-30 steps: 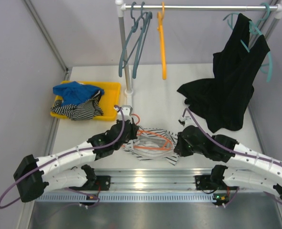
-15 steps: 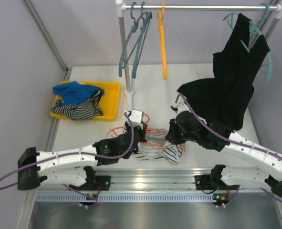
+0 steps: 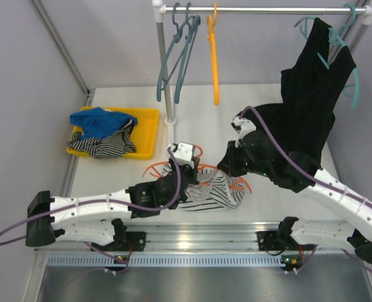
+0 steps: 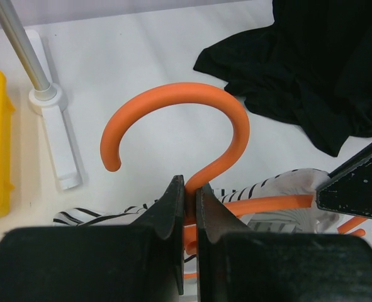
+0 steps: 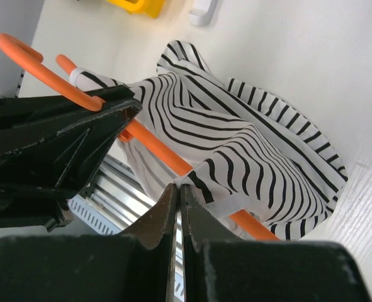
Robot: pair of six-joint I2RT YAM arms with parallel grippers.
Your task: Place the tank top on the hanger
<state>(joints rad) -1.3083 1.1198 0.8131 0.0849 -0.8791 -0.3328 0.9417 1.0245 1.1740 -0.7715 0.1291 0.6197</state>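
The tank top (image 3: 214,192) is found to the right of the yellow tray (image 3: 149,135) and nearer the arm bases, draped over the hanger (image 4: 192,100); one orange arm of the hanger is seen running under the striped fabric, with its ends showing on both sides; whether the fabric touches the worktop (image 3: 110,176) cannot be told; the neck of the hanger, just below the hook, is clamped between the fingers of the left tool (image 4: 189,185), and the hook is turned up and away from the arm bases; the right tool (image 5: 176,187) is closed on an edge of the tank top, on the side farther from the tray; a blue garment (image 3: 101,119) and a boldly striped garment (image 3: 104,145) are piled in the tray; the rack pole (image 3: 163,63) is planted just past the tray's right end; teal hangers (image 3: 176,56) and a yellow-orange hanger (image 3: 214,63) are hung on the rail above and right of the tray; a black garment (image 3: 299,126) is hung far right of the tray, its lower part spread on the worktop.
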